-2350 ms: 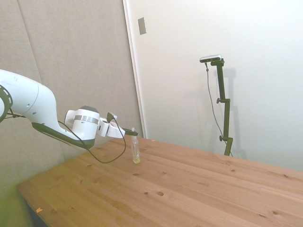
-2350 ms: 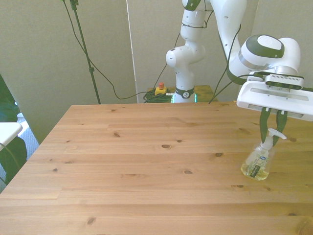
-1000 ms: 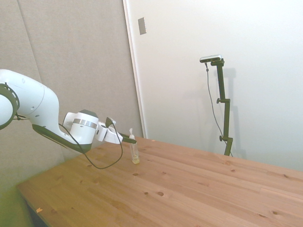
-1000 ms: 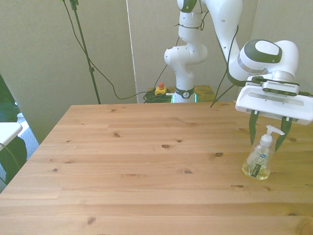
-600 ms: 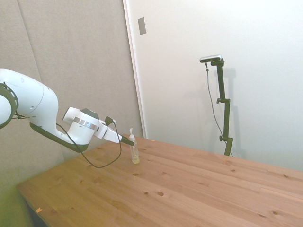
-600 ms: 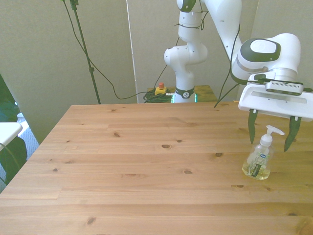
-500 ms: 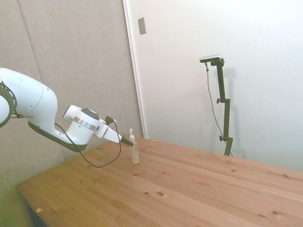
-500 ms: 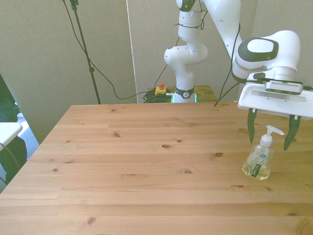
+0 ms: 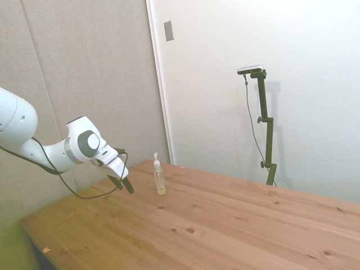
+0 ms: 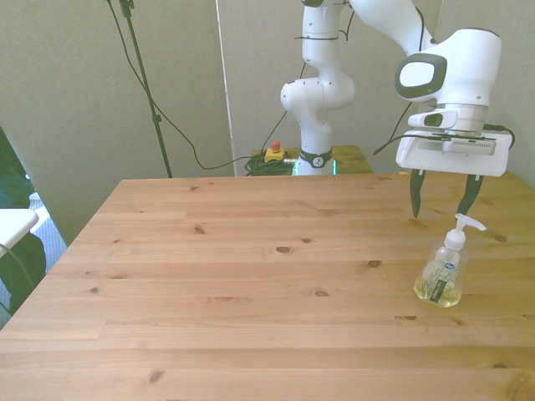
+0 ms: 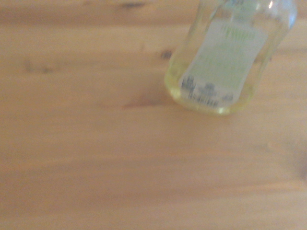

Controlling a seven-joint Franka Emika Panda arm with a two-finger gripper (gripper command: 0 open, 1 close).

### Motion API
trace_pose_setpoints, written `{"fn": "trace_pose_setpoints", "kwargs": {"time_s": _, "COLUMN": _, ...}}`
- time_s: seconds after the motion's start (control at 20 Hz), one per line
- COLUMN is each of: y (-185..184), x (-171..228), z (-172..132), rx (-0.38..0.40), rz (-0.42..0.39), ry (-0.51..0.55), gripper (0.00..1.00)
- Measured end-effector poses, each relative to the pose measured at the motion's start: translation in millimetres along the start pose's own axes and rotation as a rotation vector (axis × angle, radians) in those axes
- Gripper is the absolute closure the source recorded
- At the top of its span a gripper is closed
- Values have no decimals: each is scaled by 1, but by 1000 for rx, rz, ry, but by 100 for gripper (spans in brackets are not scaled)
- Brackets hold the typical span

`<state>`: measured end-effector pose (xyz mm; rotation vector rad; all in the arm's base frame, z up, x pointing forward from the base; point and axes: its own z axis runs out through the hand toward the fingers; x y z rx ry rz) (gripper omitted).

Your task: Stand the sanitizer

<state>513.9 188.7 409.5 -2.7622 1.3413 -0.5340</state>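
Observation:
The sanitizer (image 10: 441, 276) stands upright on the wooden table (image 10: 251, 284) near the front view's right edge: a clear bottle with yellowish liquid, a pale label and a white pump cap. It also shows upright in the side view as the sanitizer (image 9: 160, 177), and blurred and close in the wrist view as the sanitizer (image 11: 225, 62). My gripper (image 10: 441, 198) hangs open behind the bottle, holding nothing. In the side view the gripper (image 9: 124, 185) is off to the bottle's left, apart from it.
A red-and-yellow button box (image 10: 274, 152) and cables lie behind the table's far edge by the robot base (image 10: 316, 125). A dark green shape (image 10: 12, 251) shows at the front view's left edge. Bare wood spreads left of the bottle.
The gripper has opened, let go of the sanitizer's cap and drawn back and down from it. The bottle stays standing in place.

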Motion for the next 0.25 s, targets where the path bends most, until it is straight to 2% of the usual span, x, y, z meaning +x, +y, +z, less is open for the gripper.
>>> {"fn": "trace_pose_setpoints", "kwargs": {"time_s": 0.25, "y": 25, "x": 0, "z": -31, "rx": -111, "rz": -132, "ry": -145, "gripper": 0}}
